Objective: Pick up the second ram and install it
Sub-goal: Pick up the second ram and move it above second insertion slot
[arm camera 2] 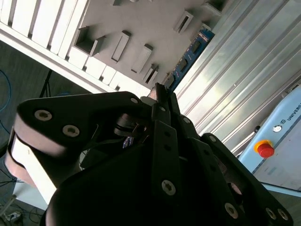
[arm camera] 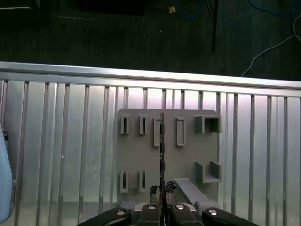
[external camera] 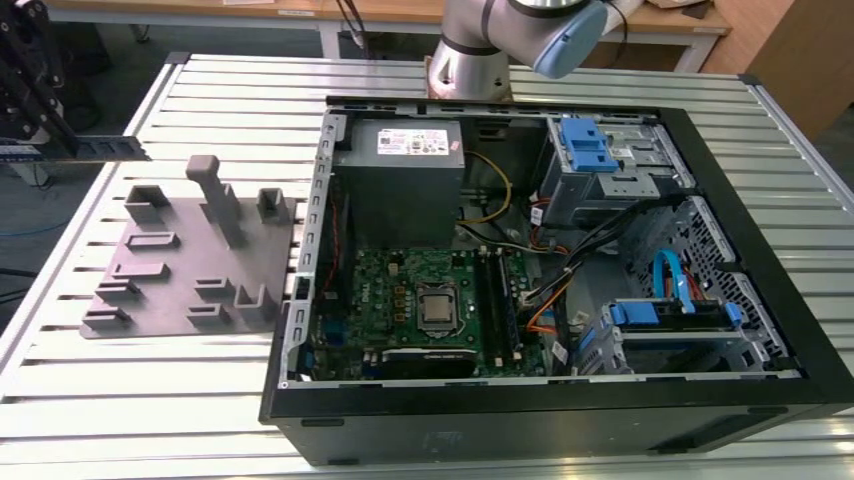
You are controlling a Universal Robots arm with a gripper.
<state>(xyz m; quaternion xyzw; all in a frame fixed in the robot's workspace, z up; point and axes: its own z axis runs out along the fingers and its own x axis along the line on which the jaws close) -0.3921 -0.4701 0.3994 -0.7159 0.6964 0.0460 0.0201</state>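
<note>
Hand [external camera: 38,138] is gripping the second ram [external camera: 107,148] near its middle. It is hanging over the grey fixture [external camera: 150,262].

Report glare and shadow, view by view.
Exterior view: the black computer case dim inside. Second wrist view: sheen washes the ribbed aluminium table; the black gripper looms dark. First wrist view: bright streaks on its slats; the thin blue-green ram stick reads dark, edge-on.
</note>
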